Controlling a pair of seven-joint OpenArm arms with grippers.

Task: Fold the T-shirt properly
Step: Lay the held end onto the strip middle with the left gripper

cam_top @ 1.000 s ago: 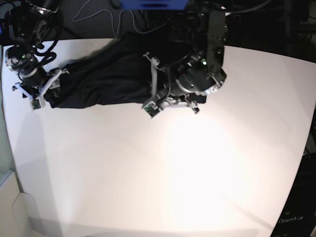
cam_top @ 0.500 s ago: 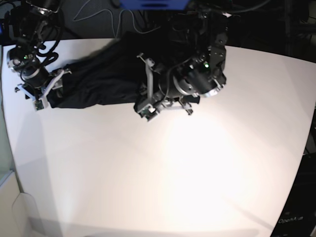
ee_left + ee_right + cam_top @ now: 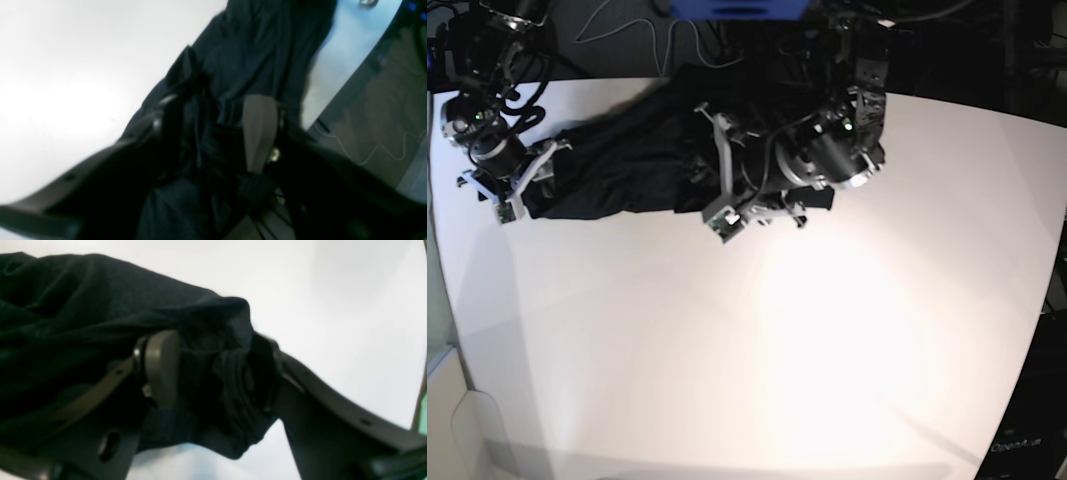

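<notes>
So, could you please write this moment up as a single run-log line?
T-shirt: bunched at table's far edge | right hand: part open over T-shirt | left hand: fabric between fingers, grip unclear

One T-shirt (image 3: 627, 165), two hands.

Only one piece of lettering shows, in the base view: small pale print on a dark panel (image 3: 1024, 447) at the lower right corner, beyond the edge of the white table (image 3: 827, 350). It appears to begin "Open", but the remaining letters are too small and faint to read with any certainty. In both wrist views nothing legible turns up: no print, label, brand or number can be made out on any surface, and much of the left wrist view is blurred.
</notes>
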